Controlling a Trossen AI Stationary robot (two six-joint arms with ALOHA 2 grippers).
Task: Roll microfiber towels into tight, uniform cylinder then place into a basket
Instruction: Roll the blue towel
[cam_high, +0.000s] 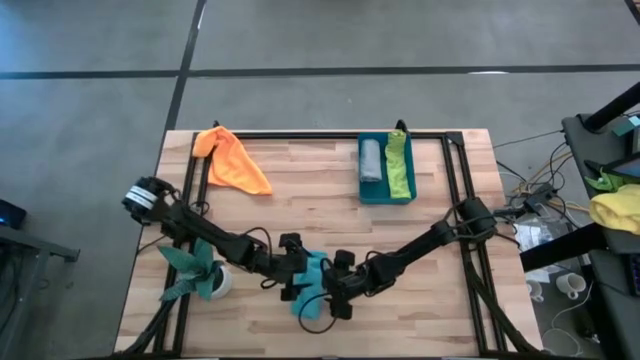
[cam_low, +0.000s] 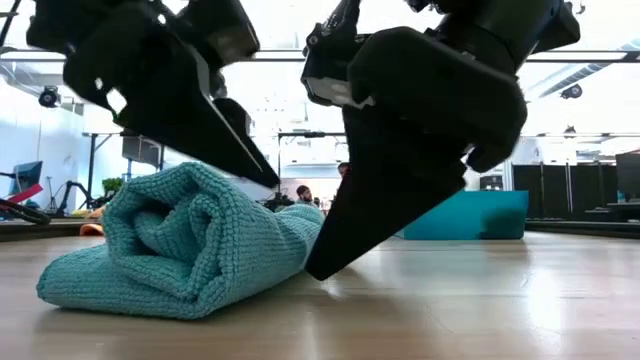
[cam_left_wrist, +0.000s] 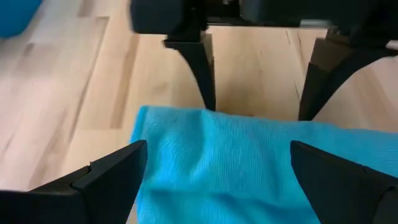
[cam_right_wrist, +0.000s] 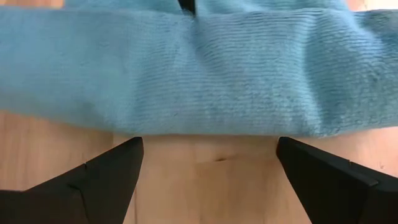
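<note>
A turquoise towel (cam_high: 314, 283) lies loosely rolled near the table's near edge; the low view shows its coiled end (cam_low: 185, 240) resting on the wood. My left gripper (cam_left_wrist: 217, 155) hovers open over the roll from the left. My right gripper (cam_right_wrist: 206, 146) is open on the roll's right side, its fingers slanting down to the table beside it. An orange towel (cam_high: 232, 160) lies spread at the far left. The teal basket (cam_high: 384, 196) at the far right holds a grey roll (cam_high: 371, 160) and a lime green roll (cam_high: 399, 165). My right gripper has its fingertips (cam_low: 318, 268) down at the table, right against the long side of the turquoise roll (cam_right_wrist: 205, 127). They slant down from the table's right. I cannot tell whether they touch the cloth or stand just short of it.
A small green plant in a white pot (cam_high: 200, 275) stands close by my left arm, near the table's left edge. A black frame (cam_high: 455, 180) runs along the table's edges. Bare wood lies between the turquoise roll and the basket.
</note>
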